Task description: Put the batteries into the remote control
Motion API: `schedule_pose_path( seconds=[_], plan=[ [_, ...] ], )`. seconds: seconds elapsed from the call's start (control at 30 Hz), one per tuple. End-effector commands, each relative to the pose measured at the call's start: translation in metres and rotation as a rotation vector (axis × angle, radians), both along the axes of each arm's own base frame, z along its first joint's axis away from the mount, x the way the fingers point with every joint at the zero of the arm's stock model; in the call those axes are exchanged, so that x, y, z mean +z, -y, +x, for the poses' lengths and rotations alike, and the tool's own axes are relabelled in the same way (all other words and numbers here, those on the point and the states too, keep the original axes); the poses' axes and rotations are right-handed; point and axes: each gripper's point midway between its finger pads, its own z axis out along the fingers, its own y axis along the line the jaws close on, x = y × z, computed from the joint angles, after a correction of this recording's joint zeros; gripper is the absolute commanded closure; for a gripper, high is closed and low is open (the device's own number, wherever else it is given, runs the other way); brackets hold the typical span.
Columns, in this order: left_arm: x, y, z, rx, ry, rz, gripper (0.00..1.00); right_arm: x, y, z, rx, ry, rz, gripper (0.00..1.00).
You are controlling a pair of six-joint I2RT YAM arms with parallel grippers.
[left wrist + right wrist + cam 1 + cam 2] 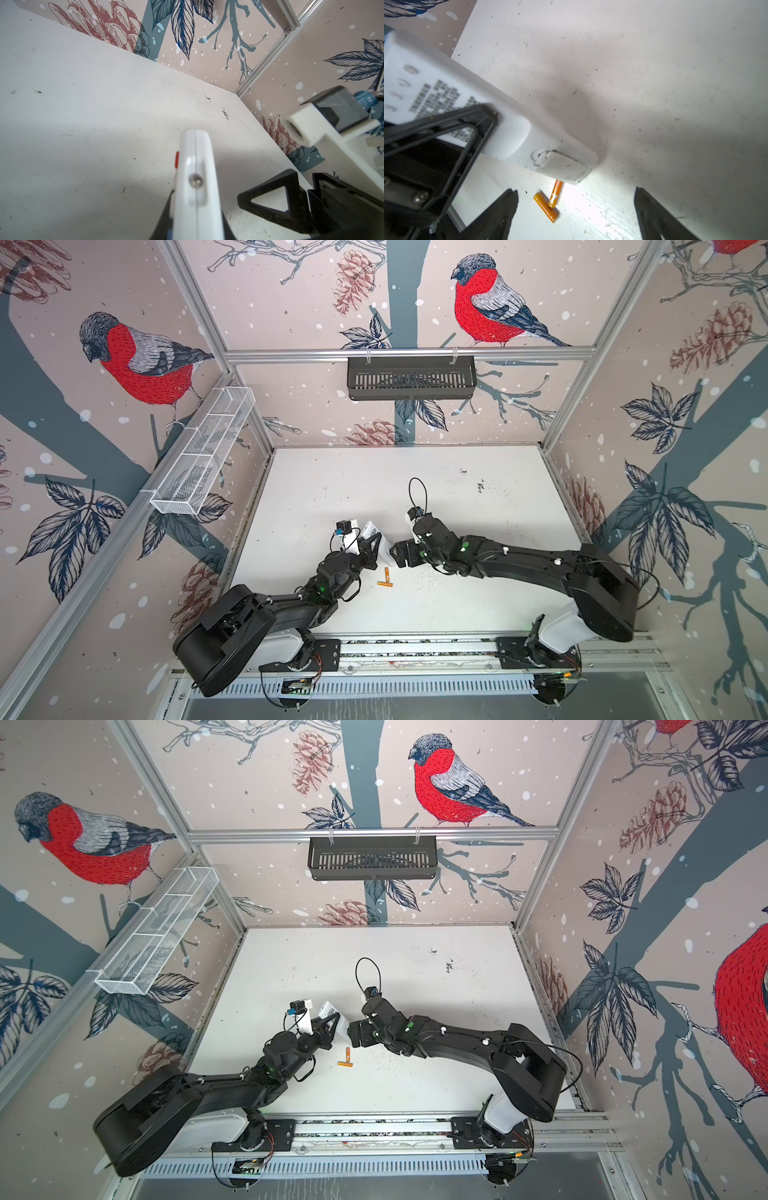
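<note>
The white remote control (370,529) (517,133) is held tilted above the table, my left gripper (376,545) (196,225) shut on its middle. Its plain back, with a printed label and a closed battery cover (560,166), faces the right wrist camera. My right gripper (395,553) (577,209) stands open just off the remote's lower end, with nothing between its fingers. Both orange batteries (386,573) (385,583) lie on the table below the remote, touching at an angle; in the right wrist view the batteries (555,193) (546,209) show between my open fingers.
The white table (457,497) carries dark specks at the back right and near the batteries. A black slotted basket (411,377) hangs on the back wall, a white mesh basket (203,452) on the left wall. Both arm bases sit on the front rail (415,649).
</note>
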Motion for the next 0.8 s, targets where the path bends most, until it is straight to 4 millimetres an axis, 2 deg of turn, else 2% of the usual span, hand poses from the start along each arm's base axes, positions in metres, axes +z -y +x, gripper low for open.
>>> schedule_pose_path(
  seconds=[0.0, 0.1, 0.37, 0.77],
  plan=[
    [0.012, 0.011, -0.002, -0.06, -0.002, 0.002, 1.0, 0.025, 0.001, 0.003, 0.08, 0.154, 0.022, 0.1],
    [0.023, 0.014, -0.002, -0.073, -0.012, 0.003, 1.0, 0.038, 0.005, -0.001, 0.123, 0.216, 0.031, 0.13],
    [0.05, 0.035, -0.002, -0.17, -0.066, 0.03, 1.0, 0.056, 0.003, -0.012, 0.213, 0.296, 0.049, 0.15],
    [0.065, 0.049, -0.004, -0.238, -0.075, 0.024, 1.0, 0.048, 0.004, -0.007, 0.202, 0.296, 0.017, 0.21]
  ],
)
